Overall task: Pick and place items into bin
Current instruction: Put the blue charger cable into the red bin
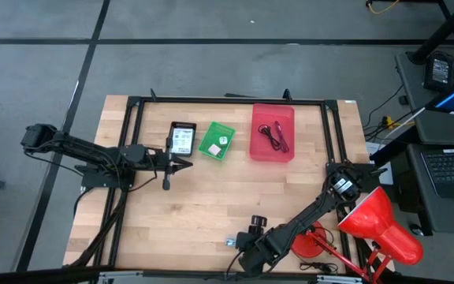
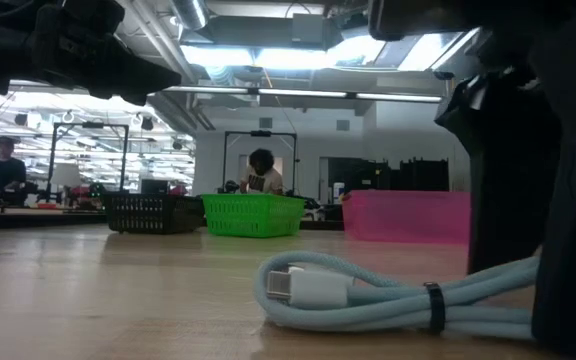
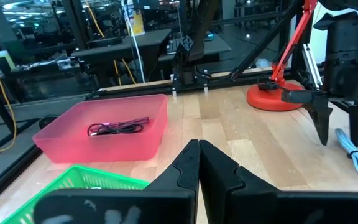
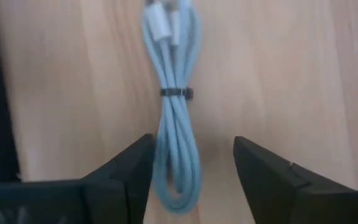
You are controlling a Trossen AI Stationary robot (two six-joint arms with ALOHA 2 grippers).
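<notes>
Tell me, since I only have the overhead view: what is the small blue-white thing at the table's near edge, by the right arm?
Observer: A pale blue cable, coiled and tied with a black band. It lies flat on the table.
Operator: Is it gripped?
Observer: No. The right gripper is down over it with its jaws open, and the coil lies between them, close to one.
Operator: And the left arm?
Observer: The left gripper has its jaws shut on nothing. It points towards the pink bin, which holds cords.
</notes>
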